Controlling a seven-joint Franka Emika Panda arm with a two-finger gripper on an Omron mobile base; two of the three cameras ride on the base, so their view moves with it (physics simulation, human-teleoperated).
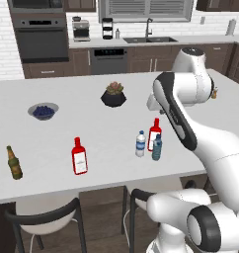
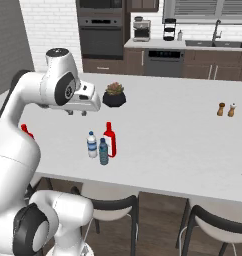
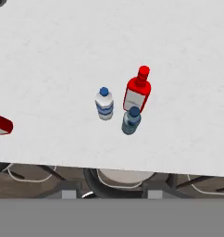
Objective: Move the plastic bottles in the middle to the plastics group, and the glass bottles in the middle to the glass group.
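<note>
Clear bottle point(image 1: 140, 144), teal bottle point(image 1: 157, 147) and red bottle point(image 1: 154, 134) are clustered upright near the counter's point(image 1: 67, 133) front edge. Second red bottle point(image 1: 79, 156) and olive bottle point(image 1: 14, 162) are seen leftward. Shakers point(image 2: 226, 109) are caught in the right base view. Gripper point(image 2: 76, 113) is open and empty.

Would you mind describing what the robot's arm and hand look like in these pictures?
The arm is glossy white, built of rounded, bulbous segments with dark grey to black bands and round caps at the joints. No cables show on it. The hand is a boxy white block with two small dark fingers under its end.
</note>
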